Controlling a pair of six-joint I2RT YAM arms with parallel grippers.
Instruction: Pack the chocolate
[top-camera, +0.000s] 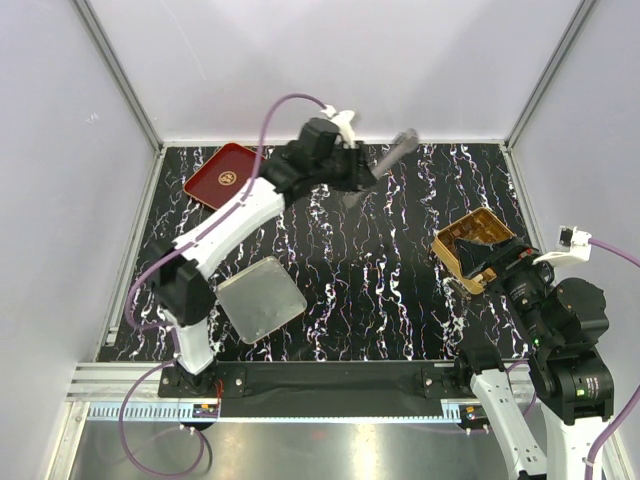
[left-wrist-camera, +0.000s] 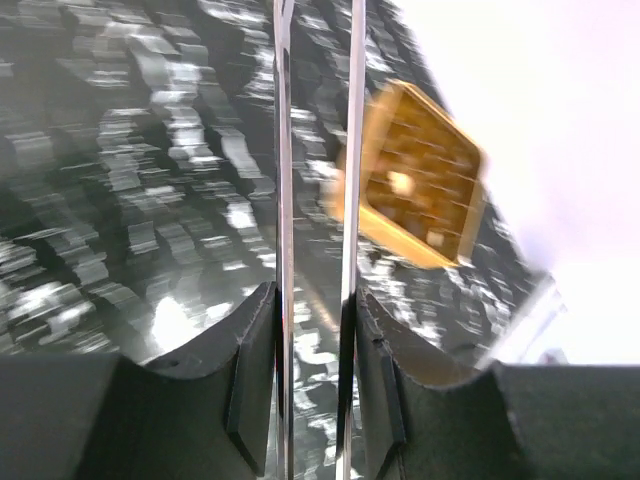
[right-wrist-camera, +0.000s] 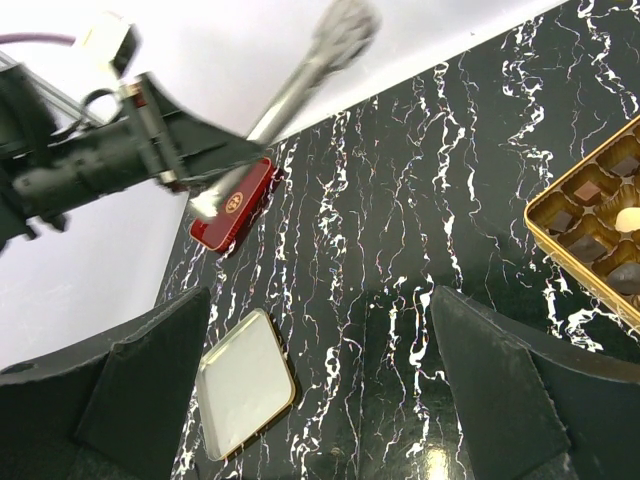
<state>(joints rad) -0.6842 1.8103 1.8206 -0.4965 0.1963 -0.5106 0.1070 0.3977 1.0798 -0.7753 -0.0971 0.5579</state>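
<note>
Left gripper (left-wrist-camera: 315, 350) grips tongs (top-camera: 390, 155) at twelve o'clock; chocolate (right-wrist-camera: 628, 218) already sits in the three-o'clock gold box (top-camera: 448, 250), none visibly left outside

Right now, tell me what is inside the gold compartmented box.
The square gold compartmented box holds dark brown chocolate pieces and a cream piece in separate cells. From above, the open right pincer covers part of it; the wrist view cuts off the rest.

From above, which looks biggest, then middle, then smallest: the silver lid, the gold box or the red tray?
1. Silver lid: looks largest.
2. Gold box and red tray: look about alike. Both are partly hidden, so I won't rank them.
</note>
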